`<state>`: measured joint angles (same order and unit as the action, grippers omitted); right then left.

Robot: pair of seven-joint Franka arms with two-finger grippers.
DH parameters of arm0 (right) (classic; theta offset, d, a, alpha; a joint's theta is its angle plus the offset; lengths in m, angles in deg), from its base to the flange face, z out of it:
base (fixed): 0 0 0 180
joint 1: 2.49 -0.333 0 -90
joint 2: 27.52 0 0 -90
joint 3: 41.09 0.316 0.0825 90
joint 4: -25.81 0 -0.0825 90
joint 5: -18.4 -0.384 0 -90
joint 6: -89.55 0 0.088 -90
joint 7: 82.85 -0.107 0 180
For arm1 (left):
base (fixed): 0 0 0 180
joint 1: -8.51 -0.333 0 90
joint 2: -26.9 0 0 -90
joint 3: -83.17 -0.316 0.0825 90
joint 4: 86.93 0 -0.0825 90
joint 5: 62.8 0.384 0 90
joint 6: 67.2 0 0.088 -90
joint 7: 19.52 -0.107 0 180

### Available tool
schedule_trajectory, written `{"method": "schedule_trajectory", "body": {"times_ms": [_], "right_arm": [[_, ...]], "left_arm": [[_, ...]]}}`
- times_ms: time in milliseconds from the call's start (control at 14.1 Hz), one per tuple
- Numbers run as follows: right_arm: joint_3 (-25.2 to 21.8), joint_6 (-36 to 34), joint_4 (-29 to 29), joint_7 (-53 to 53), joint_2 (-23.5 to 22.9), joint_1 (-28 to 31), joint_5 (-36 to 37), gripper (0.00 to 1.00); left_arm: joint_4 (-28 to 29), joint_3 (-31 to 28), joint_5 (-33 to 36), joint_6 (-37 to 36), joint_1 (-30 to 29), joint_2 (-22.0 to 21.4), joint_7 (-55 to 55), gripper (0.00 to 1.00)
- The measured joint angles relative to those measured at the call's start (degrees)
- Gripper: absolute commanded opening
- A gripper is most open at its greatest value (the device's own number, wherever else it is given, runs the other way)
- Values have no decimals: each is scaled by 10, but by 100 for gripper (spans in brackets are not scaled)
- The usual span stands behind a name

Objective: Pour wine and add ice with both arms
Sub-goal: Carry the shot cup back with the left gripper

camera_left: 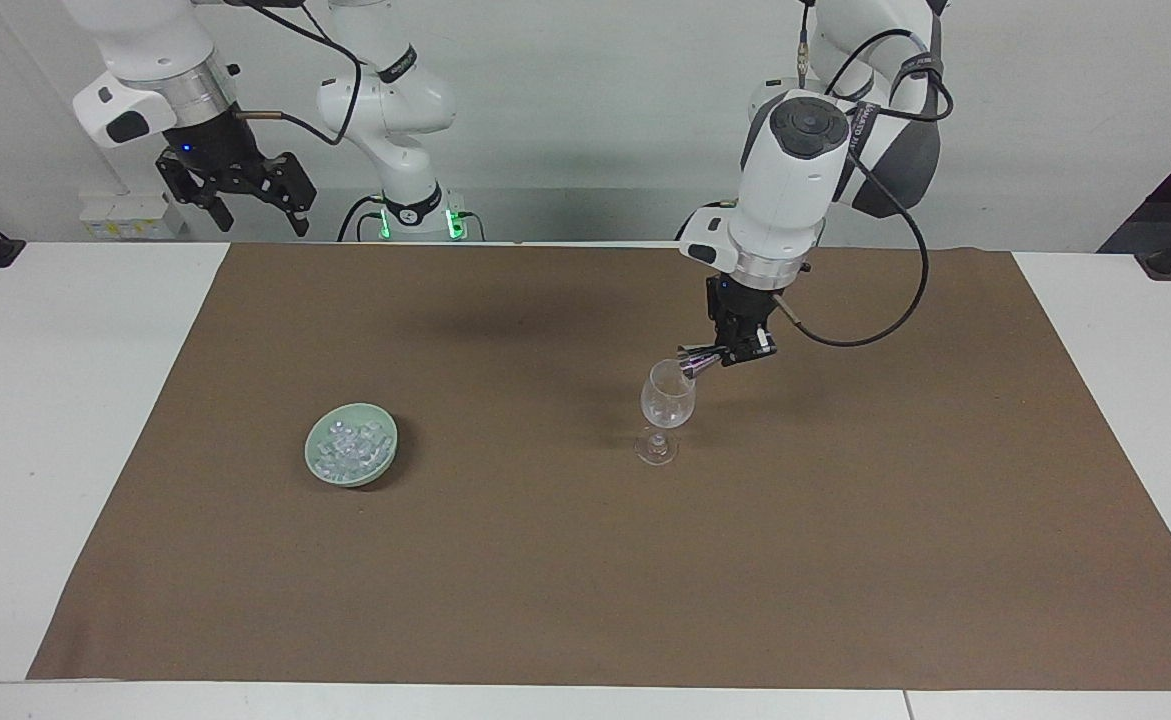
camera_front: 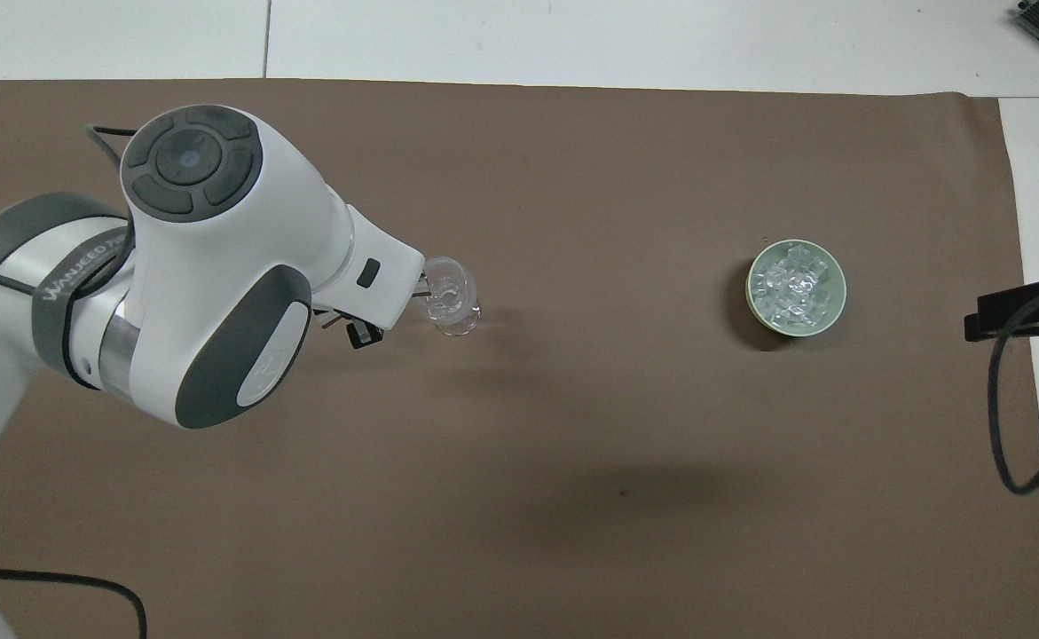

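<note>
Judging from the facing view, the pouring step is under way and the ice step is not yet begun. The left tool (camera_left: 738, 349) is seen clamped on a small shiny metal measuring cup (camera_left: 693, 358), tipped sideways with its mouth at the rim of the clear stemmed wine glass (camera_left: 667, 397). The glass stands upright on the brown mat (camera_left: 585, 600), at about three o'clock from the pale green bowl (camera_left: 351, 457), well apart from it. No coloured liquid can be made out in the glass, so how much has been poured cannot be told. The ice (camera_left: 349, 446) is heaped in the bowl, toward the right arm's end of the tabletop (camera_left: 45, 400). The right tool (camera_left: 235, 185) is held high over the tabletop's side, beyond the bowl, fingers apart and empty; that arm waits.

In the overhead view, the left arm (camera_front: 200, 266) covers most of its tool and the cup, and only the wine glass (camera_front: 450, 302) shows at its tip. The bowl (camera_front: 796, 286) lies at three o'clock from the glass, its ice (camera_front: 792, 286) seemingly untouched. None appears in the glass, so adding ice is judged still to be done.
</note>
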<state>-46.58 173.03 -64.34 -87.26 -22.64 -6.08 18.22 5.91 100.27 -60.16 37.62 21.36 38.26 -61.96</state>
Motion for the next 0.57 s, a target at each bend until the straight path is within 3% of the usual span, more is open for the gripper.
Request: {"method": "schedule_trajectory", "body": {"times_ms": [567], "right_arm": [[0, 0, 0, 0, 0, 0, 0, 100]], "left_arm": [[-27, -21, -6, -21, -5, 6, 8, 0]]}}
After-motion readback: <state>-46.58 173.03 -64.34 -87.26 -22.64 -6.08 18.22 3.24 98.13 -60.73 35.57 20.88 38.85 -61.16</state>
